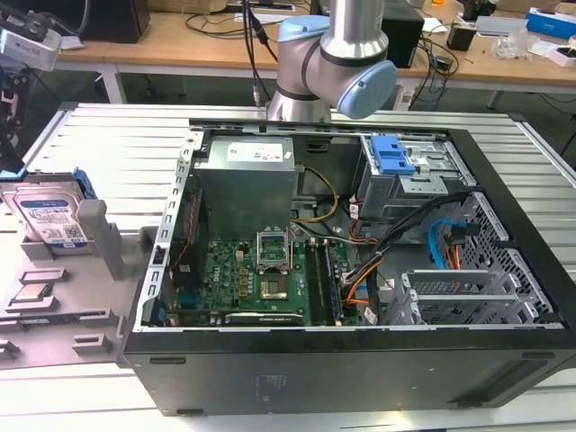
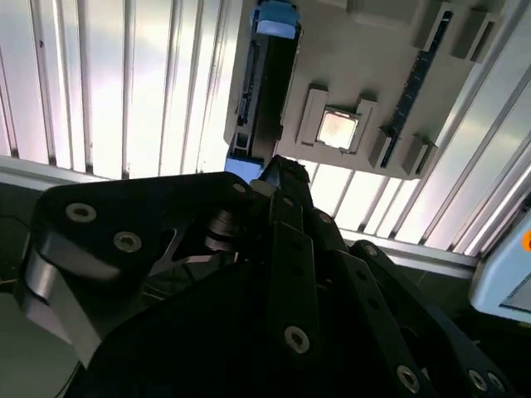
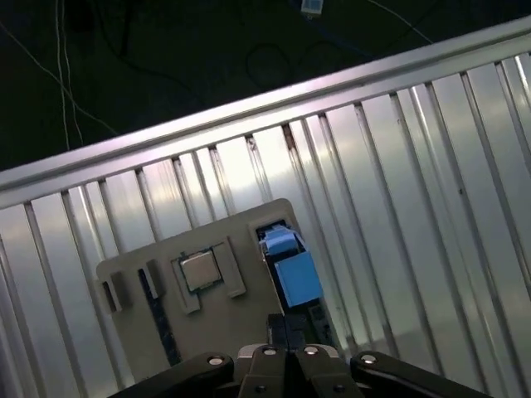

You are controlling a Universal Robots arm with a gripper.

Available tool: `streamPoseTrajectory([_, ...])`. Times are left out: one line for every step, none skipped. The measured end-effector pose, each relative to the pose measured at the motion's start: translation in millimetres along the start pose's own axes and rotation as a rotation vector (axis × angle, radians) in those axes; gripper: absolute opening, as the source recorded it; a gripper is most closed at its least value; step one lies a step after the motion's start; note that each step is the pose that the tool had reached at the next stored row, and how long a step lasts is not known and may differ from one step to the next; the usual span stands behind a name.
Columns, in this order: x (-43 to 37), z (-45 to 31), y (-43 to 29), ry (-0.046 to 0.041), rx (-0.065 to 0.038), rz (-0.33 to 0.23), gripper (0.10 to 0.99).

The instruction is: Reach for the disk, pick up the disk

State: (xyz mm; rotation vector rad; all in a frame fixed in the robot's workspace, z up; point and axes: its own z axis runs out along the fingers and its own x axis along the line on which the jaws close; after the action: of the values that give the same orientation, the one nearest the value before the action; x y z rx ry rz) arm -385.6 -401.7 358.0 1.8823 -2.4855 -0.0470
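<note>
With open ribbed metal tabletop (image 3: pixel 398 215) surrounding the grey plastic tray (image 3: pixel 224 323), I am holding my black claw (image 3: pixel 286 325) pressed together, empty, over the blue-bracketed silver disk (image 3: pixel 294 278).

In the second wrist view the black gripper (image 2: pixel 278 168) hides the near end of the flat silver blue-bracketed disk (image 2: pixel 265 83) — I can't see whether they touch.
</note>
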Motion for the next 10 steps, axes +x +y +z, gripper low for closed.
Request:
streamPoseTrajectory([0.0,0.0,0.0,0.0009,0.000,-0.024,0.106])
streamPoseTrajectory([0.0,0.0,0.0,0.0013,0.000,-0.034,0.106])
streamPoseTrajectory([0.0,0.0,0.0,0.0021,0.000,-0.056,0.106])
streamPoseTrajectory([0.0,0.0,0.0,0.0032,0.000,-0.082,0.106])
streamPoseTrajectory([0.0,0.0,0.0,0.0042,0.000,-0.108,0.106])
streamPoseTrajectory([0.0,0.0,0.0,0.0049,0.000,-0.128,0.106])
streamPoseTrajectory([0.0,0.0,0.0,0.0058,0.000,-0.151,0.106])
streamPoseTrajectory([0.0,0.0,0.0,0.0063,0.000,-0.166,0.106])
streamPoseTrajectory([0.0,0.0,0.0,0.0071,0.000,-0.185,0.106])
streamPoseTrajectory([0.0,0.0,0.0,0.0077,0.000,-0.200,0.106])
